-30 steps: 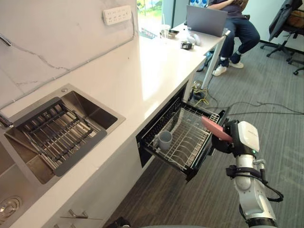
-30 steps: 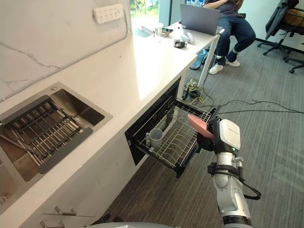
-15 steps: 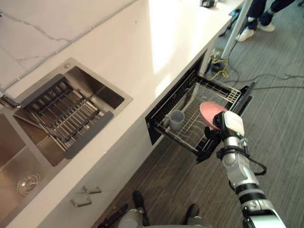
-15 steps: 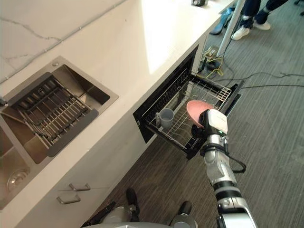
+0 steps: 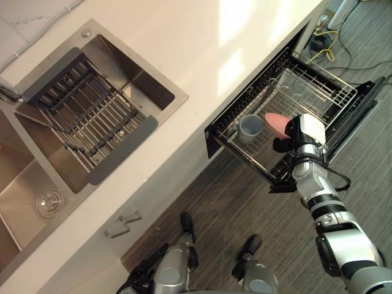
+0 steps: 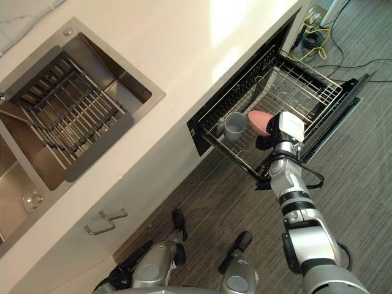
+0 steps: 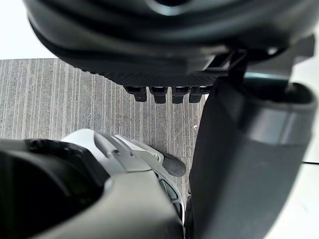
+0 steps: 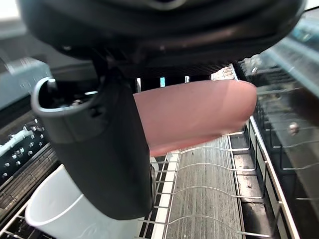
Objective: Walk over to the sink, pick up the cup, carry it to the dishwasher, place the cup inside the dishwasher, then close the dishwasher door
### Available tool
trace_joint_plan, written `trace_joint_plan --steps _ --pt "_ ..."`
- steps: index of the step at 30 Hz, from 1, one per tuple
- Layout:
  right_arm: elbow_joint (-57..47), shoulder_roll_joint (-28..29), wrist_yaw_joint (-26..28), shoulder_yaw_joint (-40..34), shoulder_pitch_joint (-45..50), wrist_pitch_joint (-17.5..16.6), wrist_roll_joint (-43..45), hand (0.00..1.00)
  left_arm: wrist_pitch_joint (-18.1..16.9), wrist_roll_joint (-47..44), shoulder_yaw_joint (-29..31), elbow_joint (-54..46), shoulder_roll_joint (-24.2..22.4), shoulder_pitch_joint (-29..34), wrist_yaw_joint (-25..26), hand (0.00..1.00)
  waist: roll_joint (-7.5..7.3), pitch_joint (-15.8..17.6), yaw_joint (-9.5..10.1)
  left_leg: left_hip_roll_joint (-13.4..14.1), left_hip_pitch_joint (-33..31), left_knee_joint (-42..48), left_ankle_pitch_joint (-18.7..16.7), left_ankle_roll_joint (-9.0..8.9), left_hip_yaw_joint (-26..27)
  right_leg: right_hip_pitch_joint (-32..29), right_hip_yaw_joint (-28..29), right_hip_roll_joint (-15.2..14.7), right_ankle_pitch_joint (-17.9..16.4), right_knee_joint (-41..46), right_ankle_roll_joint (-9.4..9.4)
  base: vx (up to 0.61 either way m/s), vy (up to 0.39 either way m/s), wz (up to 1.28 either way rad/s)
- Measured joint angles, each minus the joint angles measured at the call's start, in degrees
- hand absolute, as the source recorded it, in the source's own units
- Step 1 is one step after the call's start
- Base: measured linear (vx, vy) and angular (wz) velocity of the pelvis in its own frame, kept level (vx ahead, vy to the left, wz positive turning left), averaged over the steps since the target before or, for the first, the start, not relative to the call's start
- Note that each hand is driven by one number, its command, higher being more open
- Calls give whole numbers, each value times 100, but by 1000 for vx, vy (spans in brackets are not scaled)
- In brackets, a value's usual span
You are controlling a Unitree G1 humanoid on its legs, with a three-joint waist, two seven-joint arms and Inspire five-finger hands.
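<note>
**Cup in the dishwasher, door open**

I looked down from the robot's head. The cup point(image 5: 251, 127) stood with its mouth up in the wire rack point(image 5: 309, 92) of the dishwasher. It was in the rack's corner on the sink side, close under the edge of the white counter point(image 5: 202, 43). The rack was pulled all the way out, and the dark dishwasher door point(image 5: 360, 115) was open.

My right hand point(image 5: 301, 131) hung over the front part of the rack. A pink plate point(image 5: 275, 121) stuck straight out from the hand and pointed at the cup. The cup was just past its tip, on the counter side. I could not tell if they touched. From the wrist camera I saw the cup just past the dark thumb point(image 8: 107, 149). The thumb was not bent round it. The hand was closed and held the plate.

My left hand point(image 7: 164, 45) was low over the grey carpet point(image 7: 65, 94). Its fingertips point(image 7: 157, 92) sat in a short row, loose and not curled on anything. The thumb stood apart from them.

Far from the right hand's fingers, along the counter, was the steel sink point(image 5: 144, 82) with a dark drying rack point(image 5: 86, 116) across it. Two cupboard handles point(image 5: 122, 223) showed below it.
</note>
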Motion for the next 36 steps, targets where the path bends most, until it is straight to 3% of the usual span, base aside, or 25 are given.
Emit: trace_joint_plan --steps 2,3,11,18,23,29,32,36 --pt "108 -154 8 14 -287 10 137 0 36 -106 -55 -43 7 -86 -3 100 51 123 17 -5 -25 7 13 18 -11 -26 -3 -15 0 31 0 -32 29 3" --pt "243 -259 9 17 -519 26 220 100 59 -157 -68 -49 5 -139 -8 100 75 158 19 -15 -82 12 25 34 -24 -73 -11 -27 6 44 5 -32 40 7" --pt "699 -615 84 17 -1412 169 1031 100 53 -353 -285 -89 6 -366 -85 100 185 408 124 -43 -162 61 34 47 -181 -85 -90 -63 10 75 6 -5 17 5" --pt "569 -642 90 -20 -1471 167 1356 100 50 -305 -281 -130 -8 -364 -117 100 184 408 138 -46 -79 63 33 46 -313 57 -176 -72 6 62 11 -13 16 6" --pt "-269 -654 147 -390 -897 -30 1707 100 43 -268 -263 -131 -28 -317 -115 100 158 342 61 -116 221 -5 40 36 -471 434 -337 -71 5 -27 44 -26 27 15" --pt "-529 -606 239 -1054 219 -134 1935 100 80 157 -150 -75 19 -132 -91 100 -96 -211 -22 -146 514 -17 33 28 -572 820 -441 -98 6 -85 118 -8 11 8" --pt "-701 -606 223 -1444 831 -132 2196 100 85 270 -136 -2 114 35 -92 100 -274 -614 -173 -140 578 -34 24 15 -548 852 -398 -100 -18 -83 152 -47 15 -6" --pt "-885 -501 -34 -2229 1551 -130 2832 100 75 384 -23 134 158 217 -96 100 -351 -995 -296 -133 712 -58 -5 -20 -445 906 -274 -108 -67 -82 175 -69 23 -16"
